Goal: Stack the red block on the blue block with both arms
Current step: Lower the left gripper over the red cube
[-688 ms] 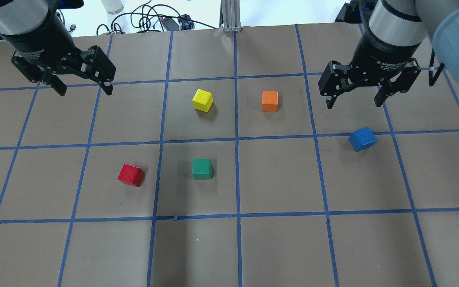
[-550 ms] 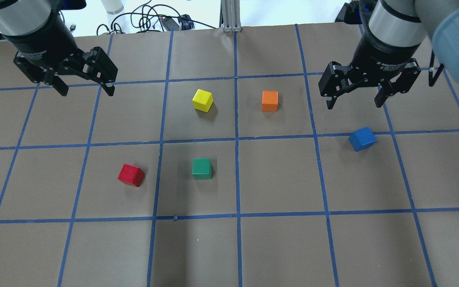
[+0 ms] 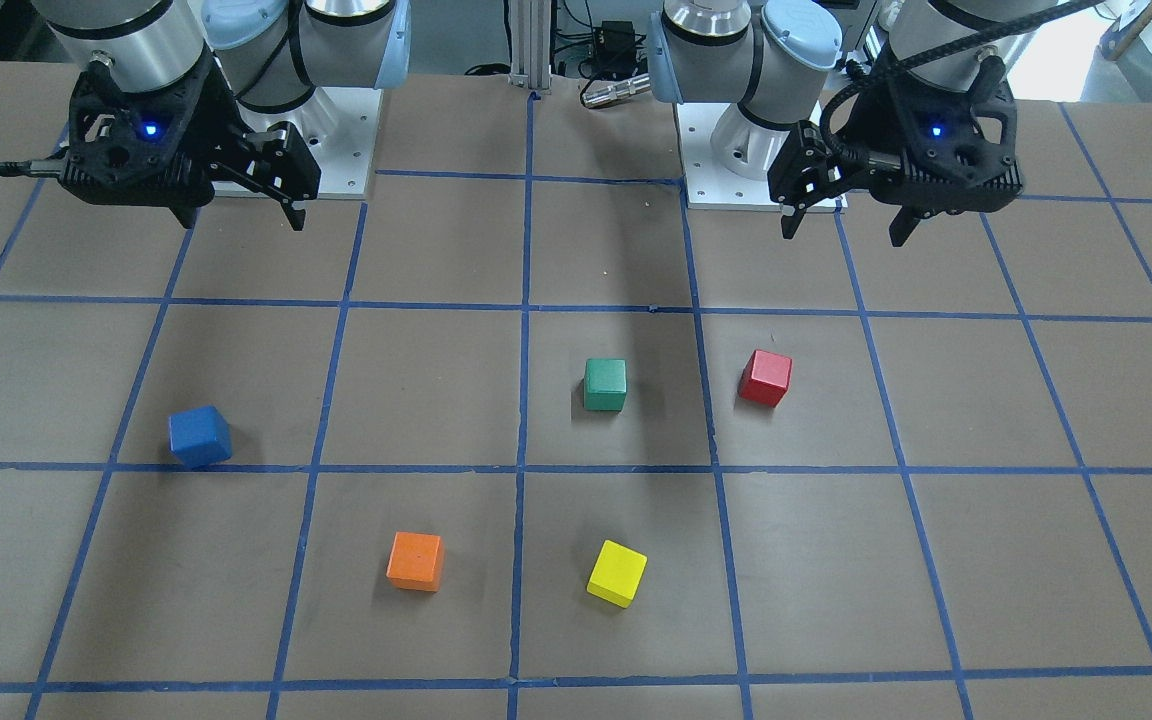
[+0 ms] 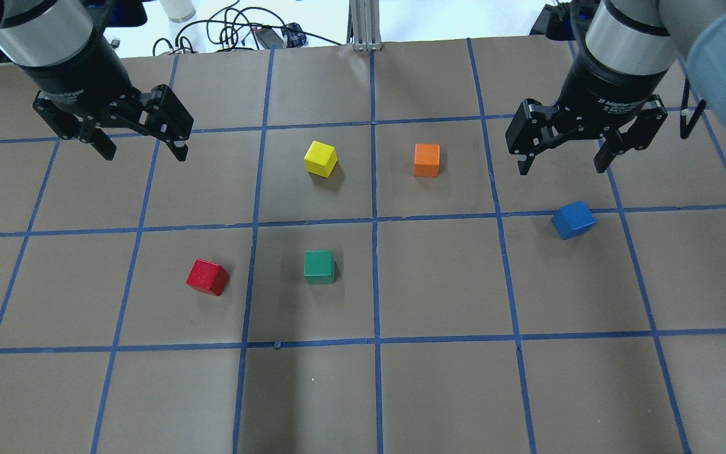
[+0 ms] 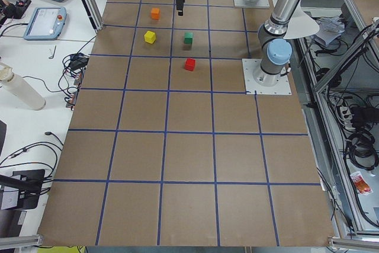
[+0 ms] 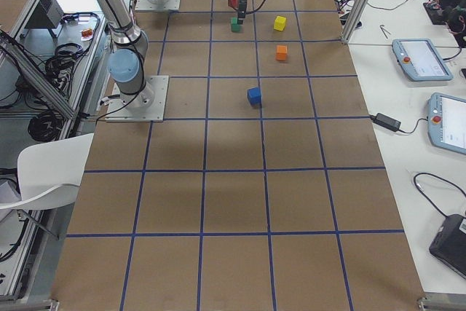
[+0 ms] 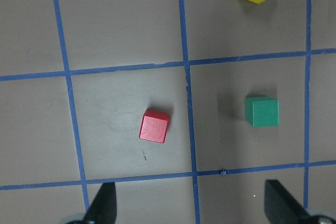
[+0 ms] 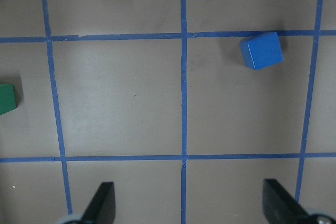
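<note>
The red block (image 4: pixel 207 277) sits on the brown table, left of centre; it also shows in the left wrist view (image 7: pixel 154 126) and the front view (image 3: pixel 765 377). The blue block (image 4: pixel 573 219) sits on a blue tape line at the right, and shows in the right wrist view (image 8: pixel 261 50) and the front view (image 3: pixel 200 436). My left gripper (image 4: pixel 144 153) is open and empty, above the table, well back and left of the red block. My right gripper (image 4: pixel 561 167) is open and empty, above the table just behind the blue block.
A yellow cube (image 4: pixel 321 158) and an orange cube (image 4: pixel 426 160) sit at mid-table toward the far side. A green cube (image 4: pixel 319 267) sits right of the red block. Blue tape lines (image 4: pixel 374 221) grid the table. Cables lie beyond the far edge.
My left gripper has shifted a little to the right and nearer in the overhead view. My right gripper has barely moved. Both stay open; no block has moved.
</note>
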You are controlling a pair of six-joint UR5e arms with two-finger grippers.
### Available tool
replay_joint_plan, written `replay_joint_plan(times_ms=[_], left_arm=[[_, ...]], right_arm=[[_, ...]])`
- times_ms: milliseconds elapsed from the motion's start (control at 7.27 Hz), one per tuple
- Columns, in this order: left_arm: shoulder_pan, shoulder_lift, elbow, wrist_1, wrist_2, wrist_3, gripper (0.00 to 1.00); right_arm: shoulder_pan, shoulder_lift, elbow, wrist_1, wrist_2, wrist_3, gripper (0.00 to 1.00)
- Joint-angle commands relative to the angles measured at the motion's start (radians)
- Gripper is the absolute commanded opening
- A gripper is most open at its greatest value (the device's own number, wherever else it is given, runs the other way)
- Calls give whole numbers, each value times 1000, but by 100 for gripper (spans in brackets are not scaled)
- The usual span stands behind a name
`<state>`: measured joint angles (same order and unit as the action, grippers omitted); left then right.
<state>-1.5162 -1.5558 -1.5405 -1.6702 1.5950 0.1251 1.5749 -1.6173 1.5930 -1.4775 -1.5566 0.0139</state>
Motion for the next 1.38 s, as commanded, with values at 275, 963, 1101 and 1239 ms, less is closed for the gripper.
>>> replay_joint_plan(times_ms=[275,963,1101,1239], left_arm=[[51,-38,-342,346,42,191,100],[54,-133,-604,720,45,386,100],[54,-148,-621,756,45,384,100],[65,-165,-627,773,43,384,100]], right_arm=[[0,-1,1,2,-3,0,100],[1,-7,1,-6,-7,1,100],[0,-7,1,-6,-7,1,100],[0,-7,1,-4,-7,1,100]])
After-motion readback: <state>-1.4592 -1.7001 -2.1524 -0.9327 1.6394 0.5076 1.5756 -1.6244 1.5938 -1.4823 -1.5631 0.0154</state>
